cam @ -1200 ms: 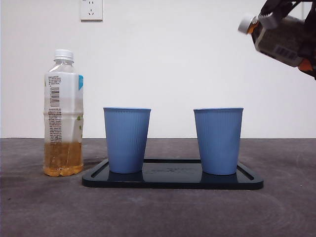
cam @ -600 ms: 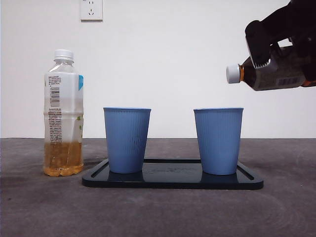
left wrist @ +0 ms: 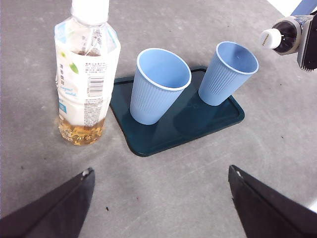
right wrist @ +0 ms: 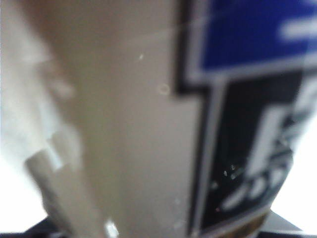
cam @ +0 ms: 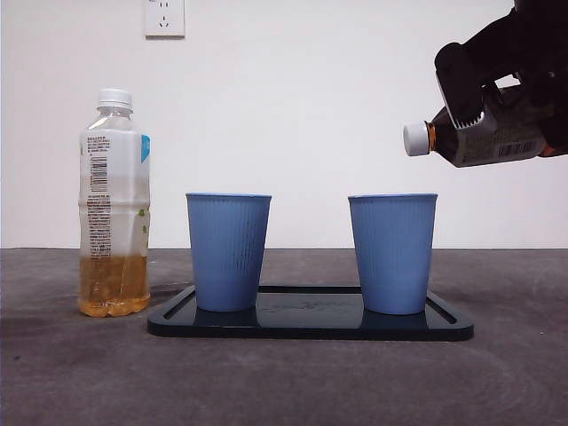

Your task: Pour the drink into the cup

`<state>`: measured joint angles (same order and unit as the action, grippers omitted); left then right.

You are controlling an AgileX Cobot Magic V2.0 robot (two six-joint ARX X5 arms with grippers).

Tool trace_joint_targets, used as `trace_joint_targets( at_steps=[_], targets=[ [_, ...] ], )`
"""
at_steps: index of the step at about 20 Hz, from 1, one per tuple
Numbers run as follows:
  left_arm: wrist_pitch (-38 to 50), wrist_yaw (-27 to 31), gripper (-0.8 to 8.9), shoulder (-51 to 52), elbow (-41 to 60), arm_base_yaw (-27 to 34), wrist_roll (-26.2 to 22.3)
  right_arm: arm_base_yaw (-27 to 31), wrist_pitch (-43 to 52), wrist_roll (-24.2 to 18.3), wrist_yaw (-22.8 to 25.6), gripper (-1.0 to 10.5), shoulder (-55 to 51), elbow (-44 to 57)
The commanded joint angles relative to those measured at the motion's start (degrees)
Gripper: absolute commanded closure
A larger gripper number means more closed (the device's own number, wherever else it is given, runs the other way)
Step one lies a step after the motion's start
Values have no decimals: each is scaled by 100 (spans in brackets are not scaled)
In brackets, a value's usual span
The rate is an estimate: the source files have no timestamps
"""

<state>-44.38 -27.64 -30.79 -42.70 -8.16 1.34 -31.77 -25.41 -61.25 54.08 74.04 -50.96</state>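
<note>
A dark drink bottle (cam: 486,142) with a white cap (cam: 415,139) lies nearly level in the air at the upper right. My right gripper (cam: 493,105) is shut on its body, and its label (right wrist: 223,124) fills the right wrist view. The cap hangs just above and right of the right blue cup's (cam: 391,253) rim. A second blue cup (cam: 228,253) stands left of it on the same tray. In the left wrist view my left gripper (left wrist: 161,173) is open, above the table short of the tray, with the capped neck (left wrist: 271,38) beyond the right cup (left wrist: 229,72).
Both cups stand on a dark flat tray (cam: 311,324). A clear bottle of amber tea (cam: 114,204) with a white cap stands upright left of the tray. A wall socket (cam: 164,16) is on the white wall behind.
The right gripper brought the dark bottle down and left from the top corner and tipped it nearly level. Its cap now sits closer to the right cup.
</note>
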Motion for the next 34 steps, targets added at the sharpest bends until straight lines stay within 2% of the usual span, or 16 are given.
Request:
trace_joint_targets(
  at_steps=[1, 3, 5, 8, 9, 10, 13, 16, 19, 22, 25, 31, 34],
  targets=[
    [61, -46, 377, -20, -111, -17, -70, -39, 186, 313, 57, 789, 17, -199],
    [55, -46, 377, -20, -111, -17, -72, -26, 146, 1257, -343, 789, -87, -201],
    [52, -46, 377, -22, -111, -17, -70, 2, 92, 2551, -1023, 789, -398, -201],
    [48, -46, 377, -22, -111, -17, -72, 402, 92, 4988, -2542, 789, -1064, -197],
    [50, -46, 377, -22, -111, -17, -72, 645, 175, 5567, -3252, 789, -1217, -175],
    [50, -46, 377, -22, -111, -15, -72, 870, 402, 5840, -3751, 789, -1292, -101],
    [55, -46, 377, -22, -111, -15, -72, 1130, 1742, 6314, -4387, 789, -1309, 568],
    [63, -46, 377, -22, -111, -15, -72, 1176, 3491, 6712, -4433, 789, -1276, 1572],
    [68, -46, 377, -26, -111, -15, -74, 1373, 4763, 6804, -4769, 789, -726, 2210],
    [68, -46, 377, -26, -111, -15, -74, 1550, 5705, 6800, -4992, 789, 164, 2354],
    [68, -46, 376, -26, -111, -15, -76, 1659, 6295, 6808, -5178, 789, 793, 2354],
    [68, -46, 377, -26, -111, -15, -140, 1666, 6415, 6710, -5263, 787, 1104, 2354],
    [68, -46, 376, -26, -111, -15, -140, 1666, 6109, 6704, -5261, 699, 1104, 2354]
  ],
)
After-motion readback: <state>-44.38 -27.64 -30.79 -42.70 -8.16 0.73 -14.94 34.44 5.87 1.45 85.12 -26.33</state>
